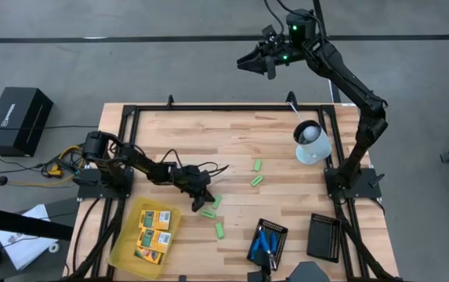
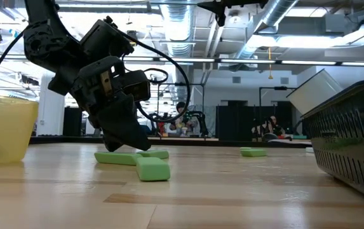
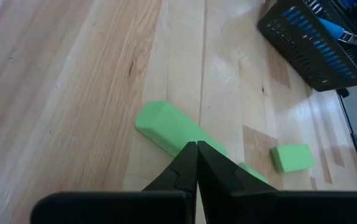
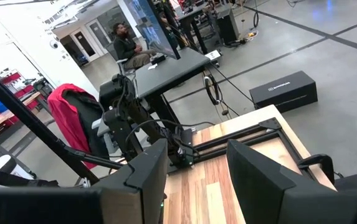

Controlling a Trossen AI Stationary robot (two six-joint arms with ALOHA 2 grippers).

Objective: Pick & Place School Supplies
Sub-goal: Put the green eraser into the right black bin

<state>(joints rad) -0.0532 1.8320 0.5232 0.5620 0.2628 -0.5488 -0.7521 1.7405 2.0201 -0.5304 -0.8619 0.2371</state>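
Observation:
My left gripper (image 1: 206,207) is shut and slants down onto a bright green block (image 3: 163,126) lying flat on the wooden table (image 1: 287,200). More green blocks lie close by (image 3: 292,157) (image 2: 152,169), and two lie farther right (image 1: 257,164) (image 1: 256,181). Yellow-orange packs (image 1: 153,233) lie in the translucent yellow tray (image 1: 124,249). Blue-handled tools (image 1: 265,243) lie in a black ribbed tray (image 1: 279,233). My right gripper (image 1: 257,63) hangs open and high beyond the table's far edge, holding nothing. My left gripper's shut fingertips (image 3: 190,155) come down on the green block's top near one end (image 3: 181,138), slanting from above and from the table's left. The block lies flat on the table, with nothing between the fingers.
A second black ribbed tray (image 1: 324,236) stands at the near right. A white cup-like thing (image 1: 312,142) lies by the right arm's base. A black frame (image 1: 130,110) runs round the table. Bare wood stretches across the far half.

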